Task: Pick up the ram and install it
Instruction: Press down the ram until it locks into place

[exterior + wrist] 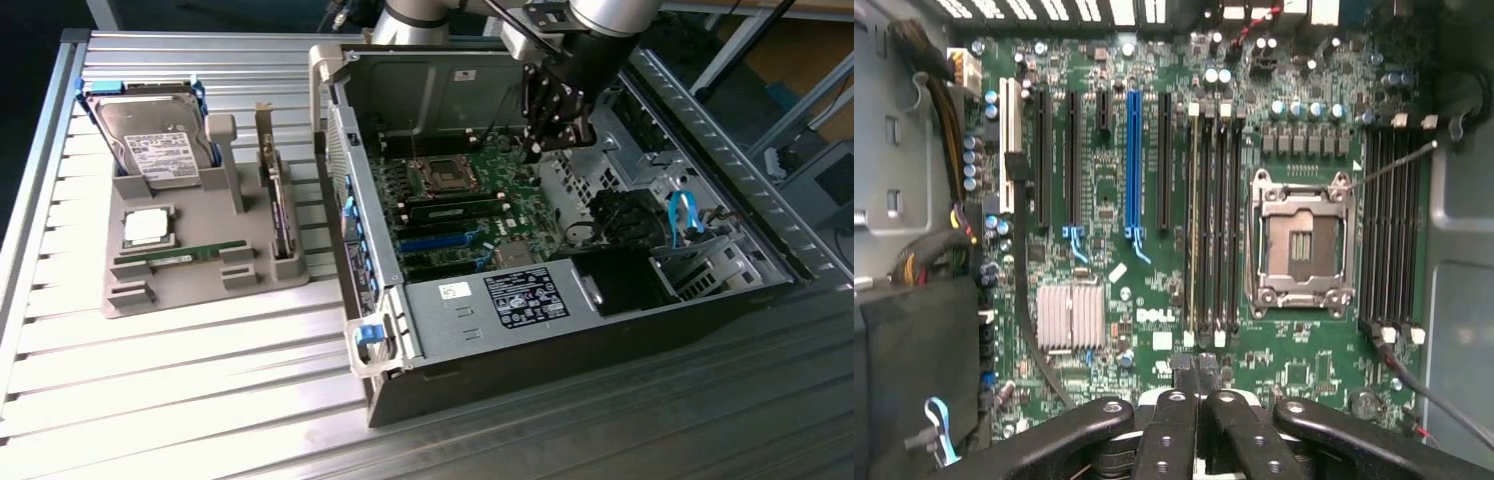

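A green ram stick (180,257) lies flat in the grey holder (200,290) on the exterior view's left, outside the computer case. My gripper (538,150) hangs inside the open case (561,290), above the motherboard (461,190), far from that stick. In the wrist view the gripper (1194,366) is shut, its fingertips pressed together with nothing between them. It hovers over the board's edge below the row of long memory slots (1212,230), next to the empty processor socket (1299,240).
The holder also carries a hard drive (150,140), a square silver processor (147,226) and a card standing on edge (276,200). Case walls, a black power supply (534,295) and cables (939,150) ring the board. A blue slot (1133,160) lies beside the memory slots.
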{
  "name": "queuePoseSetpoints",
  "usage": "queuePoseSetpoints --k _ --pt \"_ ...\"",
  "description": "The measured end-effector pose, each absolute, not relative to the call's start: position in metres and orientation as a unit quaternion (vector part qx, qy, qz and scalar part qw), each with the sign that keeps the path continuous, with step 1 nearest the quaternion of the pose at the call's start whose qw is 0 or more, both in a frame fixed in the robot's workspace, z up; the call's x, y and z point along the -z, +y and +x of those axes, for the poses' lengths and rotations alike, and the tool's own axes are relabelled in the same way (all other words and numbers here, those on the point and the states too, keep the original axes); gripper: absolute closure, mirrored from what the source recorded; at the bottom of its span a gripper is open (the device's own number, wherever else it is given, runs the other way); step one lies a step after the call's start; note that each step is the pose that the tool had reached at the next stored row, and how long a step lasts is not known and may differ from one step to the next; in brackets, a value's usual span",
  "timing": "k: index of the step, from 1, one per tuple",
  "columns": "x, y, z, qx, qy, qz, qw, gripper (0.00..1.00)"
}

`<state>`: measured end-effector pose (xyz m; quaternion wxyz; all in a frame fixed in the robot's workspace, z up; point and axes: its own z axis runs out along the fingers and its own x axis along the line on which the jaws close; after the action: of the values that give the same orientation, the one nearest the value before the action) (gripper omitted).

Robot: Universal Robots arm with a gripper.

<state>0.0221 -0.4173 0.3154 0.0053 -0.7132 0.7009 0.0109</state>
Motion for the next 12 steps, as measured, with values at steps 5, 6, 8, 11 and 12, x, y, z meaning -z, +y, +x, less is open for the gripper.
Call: queuePoseSetpoints --k 5,6,8,11,12 --pt "-0.3154 -0.4174 0.0240 -0.011 0.701 -0.713 0.005 0.90" --pt "-0.3154 -0.4174 0.0240 -0.011 0.701 -0.713 0.005 0.90" --pt "-0.3138 -0.4174 0.0241 -0.011 0.701 -0.713 0.005 0.90" --pt "-0.3088 -0.4174 0.0241 -0.011 0.701 -0.713 0.005 0.90" --pt "-0.3061 -0.4173 0.0241 -0.011 0.701 -0.713 0.005 0.90"
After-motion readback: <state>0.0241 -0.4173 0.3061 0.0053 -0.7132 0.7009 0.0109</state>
